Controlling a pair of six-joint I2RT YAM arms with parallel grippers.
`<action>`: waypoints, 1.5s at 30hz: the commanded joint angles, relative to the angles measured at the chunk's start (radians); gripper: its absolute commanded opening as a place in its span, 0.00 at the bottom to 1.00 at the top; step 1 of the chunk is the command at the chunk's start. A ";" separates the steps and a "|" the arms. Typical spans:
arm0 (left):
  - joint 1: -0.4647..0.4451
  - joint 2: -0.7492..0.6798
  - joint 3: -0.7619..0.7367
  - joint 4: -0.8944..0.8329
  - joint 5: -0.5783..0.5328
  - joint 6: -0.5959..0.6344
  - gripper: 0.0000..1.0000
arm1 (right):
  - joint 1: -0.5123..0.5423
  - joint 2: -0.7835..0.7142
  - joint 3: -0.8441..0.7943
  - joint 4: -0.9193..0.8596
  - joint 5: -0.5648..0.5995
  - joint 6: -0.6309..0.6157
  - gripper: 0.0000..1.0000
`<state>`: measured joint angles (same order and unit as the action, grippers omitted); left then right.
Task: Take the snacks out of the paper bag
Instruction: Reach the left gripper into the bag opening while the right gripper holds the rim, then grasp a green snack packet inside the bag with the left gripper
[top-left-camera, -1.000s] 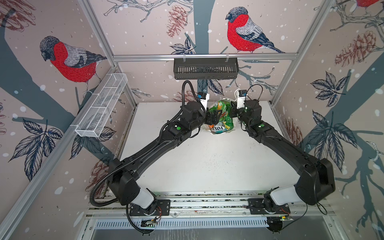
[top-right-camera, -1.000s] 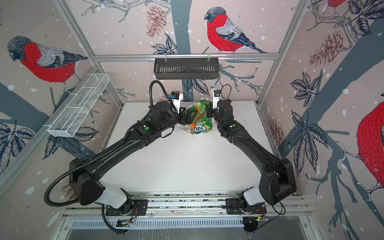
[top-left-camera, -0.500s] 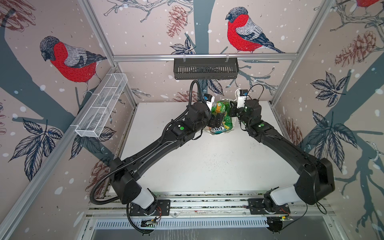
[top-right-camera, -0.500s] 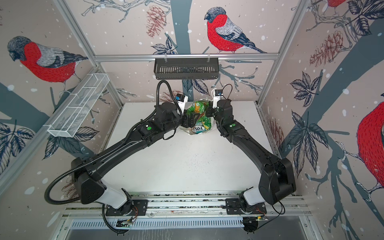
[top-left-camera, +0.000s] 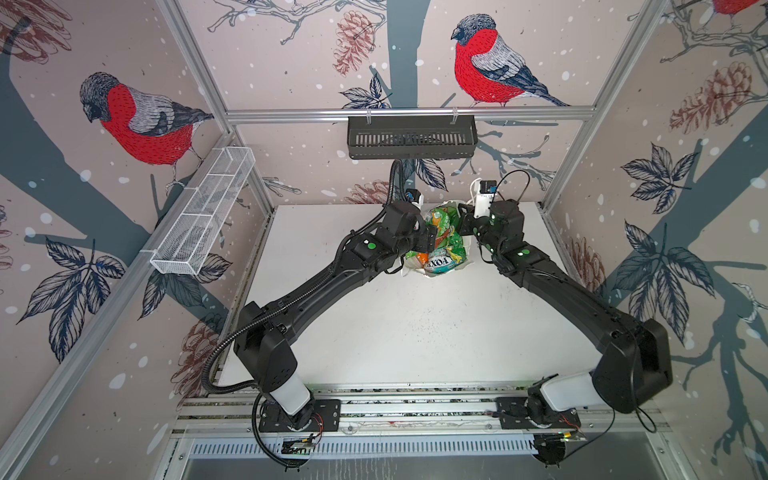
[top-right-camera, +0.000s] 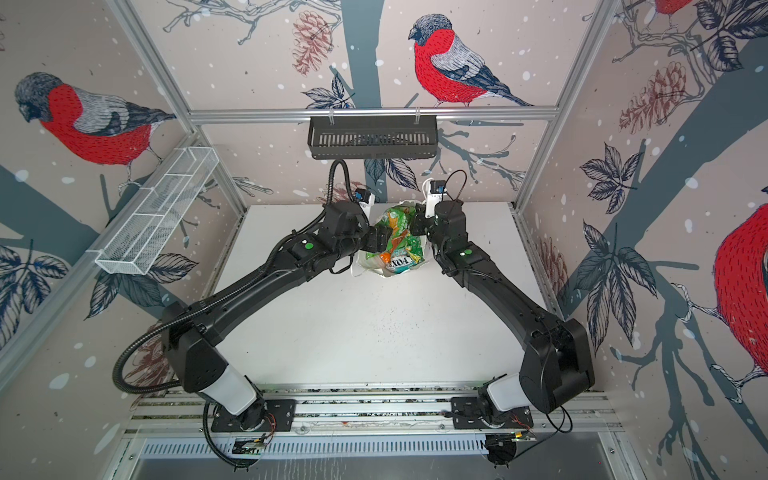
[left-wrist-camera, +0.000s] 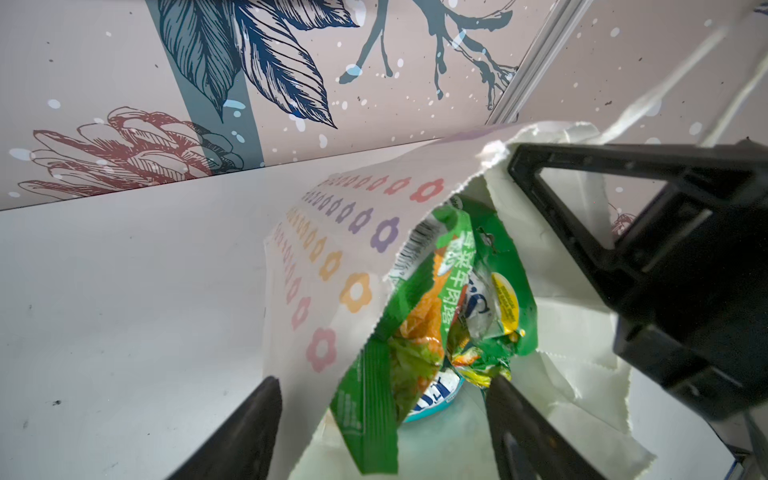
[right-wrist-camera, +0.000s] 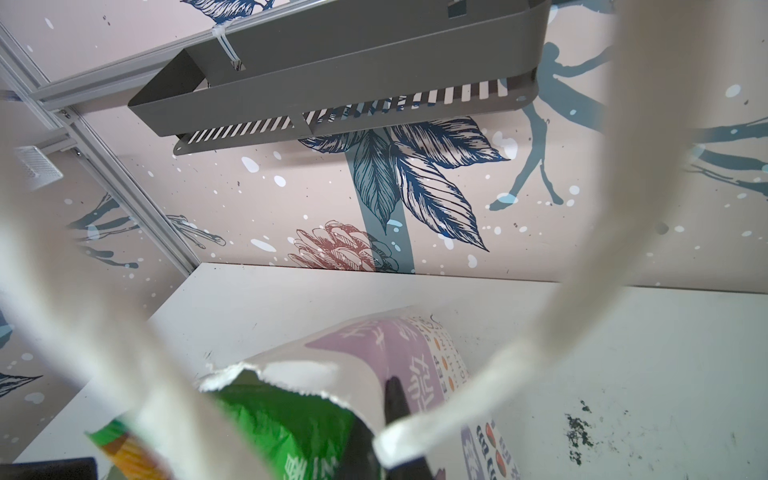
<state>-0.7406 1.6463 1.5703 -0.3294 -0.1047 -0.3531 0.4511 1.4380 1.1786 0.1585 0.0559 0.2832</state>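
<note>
A white wire basket (top-left-camera: 199, 220) hangs on the left wall, and a dark slotted tray (top-left-camera: 411, 137) hangs at the back. On the white table (top-left-camera: 415, 332), the left pincer (left-wrist-camera: 384, 399) stands wide apart around the edge of the white flowery paper bag (left-wrist-camera: 332, 257). Green crinkly snack packets (left-wrist-camera: 490, 257) lie inside. The right pincer (right-wrist-camera: 388, 411) is clenched on the bag's rim, behind white cord handles (right-wrist-camera: 594, 282).

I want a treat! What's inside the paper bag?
Inside the paper bag are crinkly green snack packets, with a teal packet underneath. Anything deeper is hidden by them and the paper.
</note>
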 joint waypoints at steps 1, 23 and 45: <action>0.017 0.010 0.020 -0.002 0.115 -0.049 0.76 | 0.001 -0.001 0.012 0.128 -0.022 0.016 0.00; -0.023 -0.012 0.043 -0.092 0.205 -0.084 0.72 | 0.003 0.033 0.028 0.129 -0.025 0.027 0.00; -0.009 0.000 0.040 -0.184 -0.084 -0.025 0.78 | 0.003 0.033 0.015 0.141 -0.038 0.038 0.00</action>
<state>-0.7486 1.6531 1.6203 -0.4915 -0.1413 -0.3908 0.4522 1.4784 1.1908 0.1921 0.0265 0.3107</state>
